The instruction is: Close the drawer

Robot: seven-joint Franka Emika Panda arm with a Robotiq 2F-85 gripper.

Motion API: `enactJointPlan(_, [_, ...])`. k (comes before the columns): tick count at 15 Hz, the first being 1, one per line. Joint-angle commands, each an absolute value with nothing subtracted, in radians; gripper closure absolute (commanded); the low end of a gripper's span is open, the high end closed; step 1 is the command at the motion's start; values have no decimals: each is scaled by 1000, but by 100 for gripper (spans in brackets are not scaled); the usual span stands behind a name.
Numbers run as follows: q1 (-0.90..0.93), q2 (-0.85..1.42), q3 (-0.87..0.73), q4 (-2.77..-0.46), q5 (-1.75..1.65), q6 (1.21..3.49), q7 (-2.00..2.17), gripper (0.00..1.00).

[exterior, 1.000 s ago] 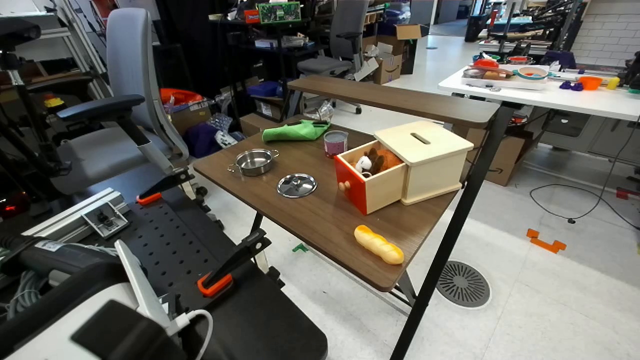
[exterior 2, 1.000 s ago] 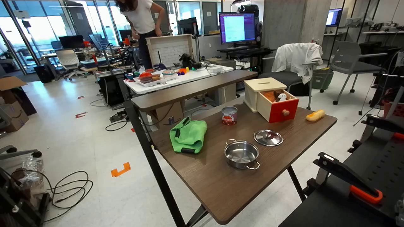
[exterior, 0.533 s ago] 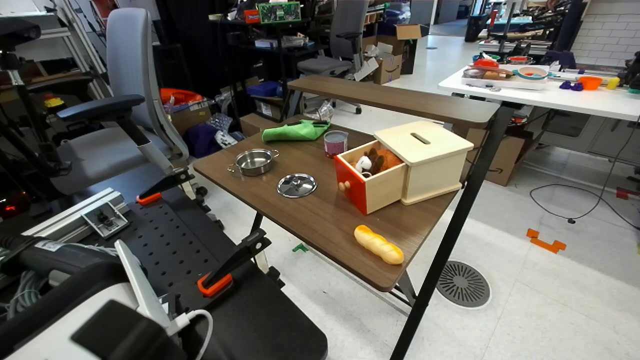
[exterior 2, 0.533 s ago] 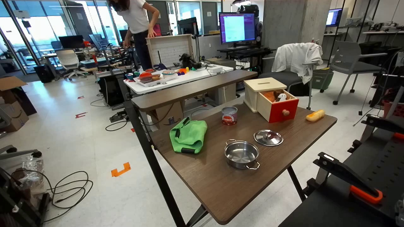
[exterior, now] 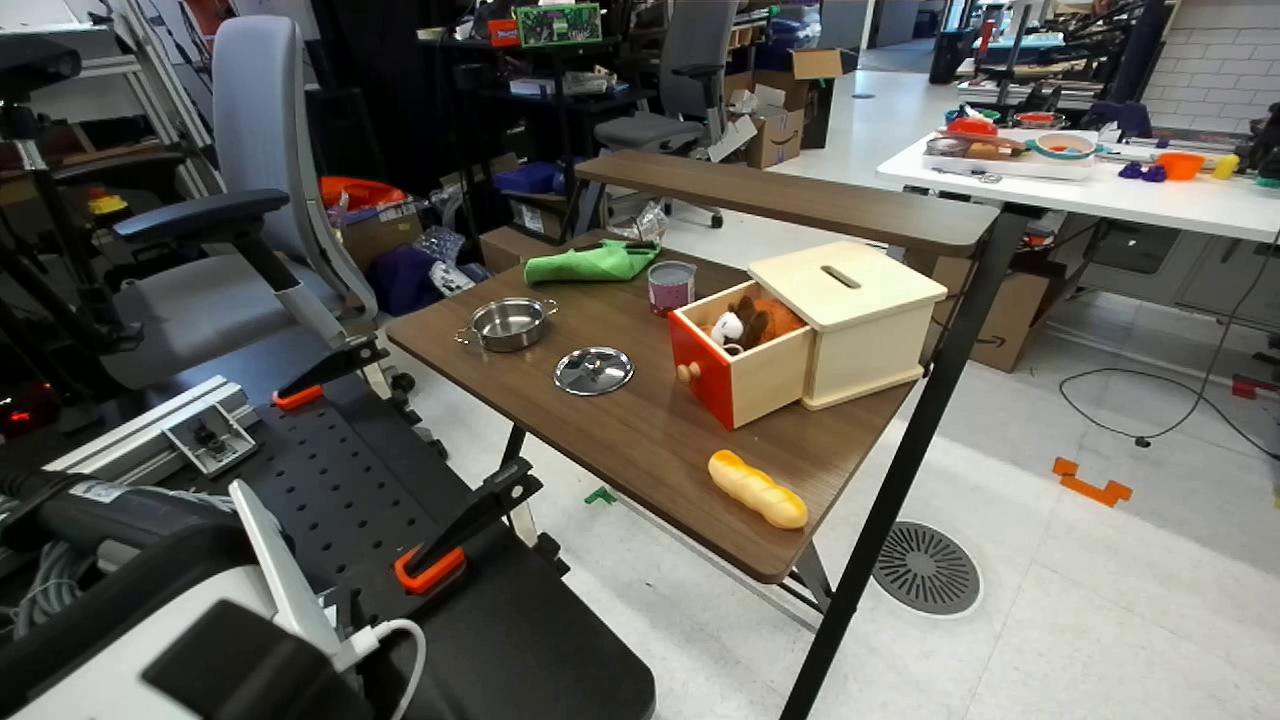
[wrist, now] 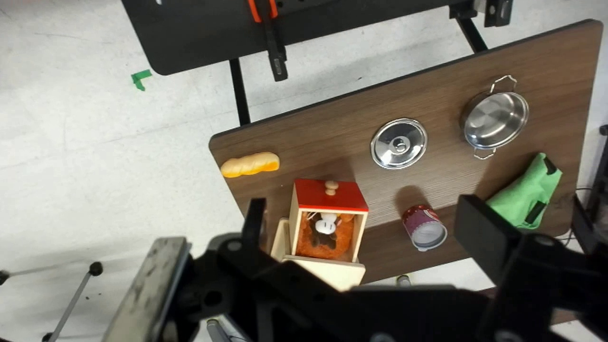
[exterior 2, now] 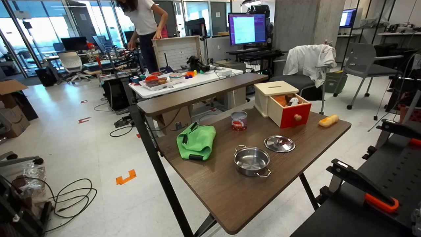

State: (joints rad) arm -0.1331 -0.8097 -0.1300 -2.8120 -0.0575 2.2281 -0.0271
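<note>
The drawer has a red front with a round wooden knob and shows in both exterior views (exterior: 703,372) (exterior 2: 295,116). It is pulled well out of the pale wooden box (exterior: 860,345). An orange plush and a small brown-and-white toy (wrist: 326,226) lie inside it. In the wrist view the drawer's red front (wrist: 313,194) faces up the picture, and the box lid (wrist: 332,271) is partly hidden by my gripper. My gripper (wrist: 363,202) is open and empty, with its fingers apart in front of the camera, high above the table. It does not show in the exterior views.
A yellow bread-shaped toy (wrist: 250,165) lies near the table's corner. A metal lid (wrist: 399,143), a metal pot (wrist: 495,119), a can (wrist: 424,228) and a green cloth (wrist: 527,194) are on the table (exterior 2: 227,191). A raised shelf (exterior 2: 204,93) runs along one side.
The drawer and the table's objects have not moved. Only the person in the background has shifted and put a hand on a wooden panel.
</note>
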Motion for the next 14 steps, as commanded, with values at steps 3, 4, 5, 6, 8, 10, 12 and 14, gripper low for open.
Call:
enactJointPlan(3, [-59,-612,-112,-2780,62,2400,14,0])
enactJointPlan(4, [-54,-562,-107,-2765,66,2428,18,0])
enactJointPlan(5, [-46,-501,-108,-2747,78,2471,20,0])
enactJointPlan(6, [-46,-443,-106,-2731,80,2509,27,0])
enactJointPlan(8, [-47,-336,-109,-2700,85,2576,30,0])
enactJointPlan(10, [-56,-224,-110,-2661,80,2624,40,0])
enactJointPlan(12, [-68,-115,-108,-2620,67,2667,58,0])
enactJointPlan(14, [-72,-18,-108,-2573,76,2696,80,0])
